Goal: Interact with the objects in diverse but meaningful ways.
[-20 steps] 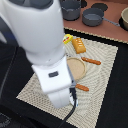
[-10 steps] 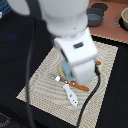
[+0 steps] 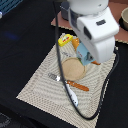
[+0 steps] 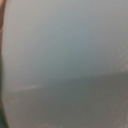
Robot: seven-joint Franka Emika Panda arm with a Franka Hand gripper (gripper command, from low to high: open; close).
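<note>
Currently:
Claw: visible below the arm housing (image 3: 95, 30); closed on a light blue box.
Yellow printed block (image 3: 65, 40): located beside the tan plate (image 3: 72, 69) on the woven mat (image 3: 40, 82).
Progress: the light blue box has been picked up and is held above the mat.

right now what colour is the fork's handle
Orange, on the fork lying on the placemat; clearest in the exterior view.

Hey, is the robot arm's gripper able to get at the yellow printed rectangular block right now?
No, it must first put down the light blue box it is holding; the yellow printed rectangular block lies uncovered on the woven placemat, beside the arm.
</note>
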